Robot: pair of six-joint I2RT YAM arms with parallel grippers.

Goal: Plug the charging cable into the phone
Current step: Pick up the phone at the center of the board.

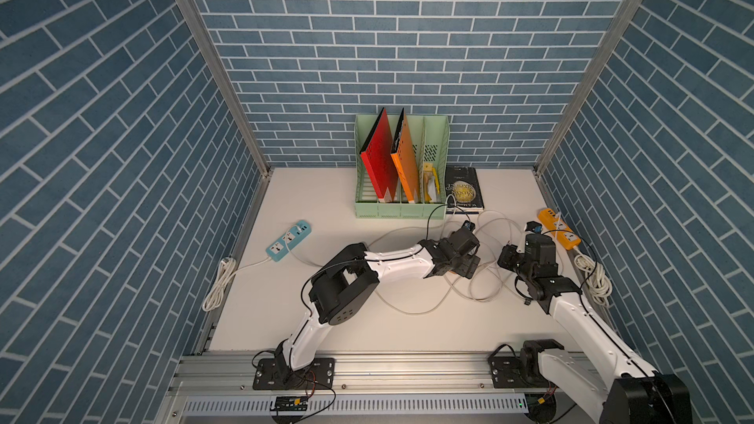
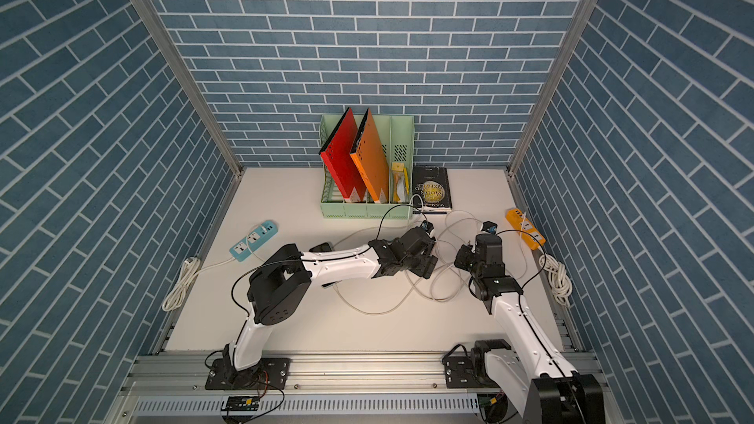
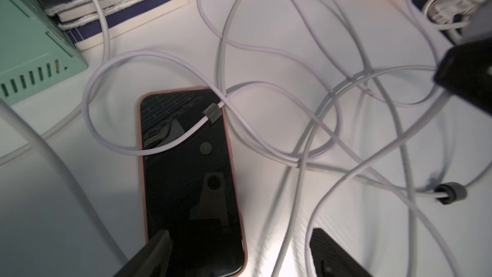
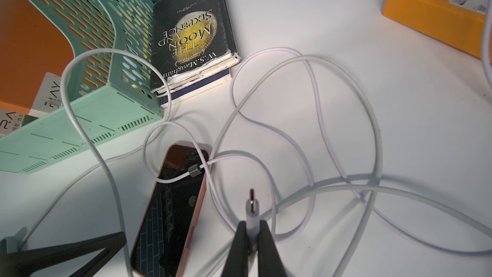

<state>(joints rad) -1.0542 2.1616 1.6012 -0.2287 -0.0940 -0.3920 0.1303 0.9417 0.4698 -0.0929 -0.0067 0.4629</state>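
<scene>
White tabletop [image 4: 346,22], phone [image 3: 190,182] between spread left jaws; right jaws clamped on cable plug [image 4: 251,209], beside phone

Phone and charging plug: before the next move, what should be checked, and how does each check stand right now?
1. Plug held: the right gripper is shut on the plug, with the tip sticking out ahead. Ok.
2. Phone steadied: the left gripper is open above one end of the phone and is not clamping it. Not ok.
3. Phone free of cable: a loop of white cable with a grey sleeve lies across the screen. Not ok.
4. Charging port in sight: neither wrist view shows it. Cannot tell.
5. Plug lined up: it sits beside the phone's long edge, apart from it. Not ok.
</scene>
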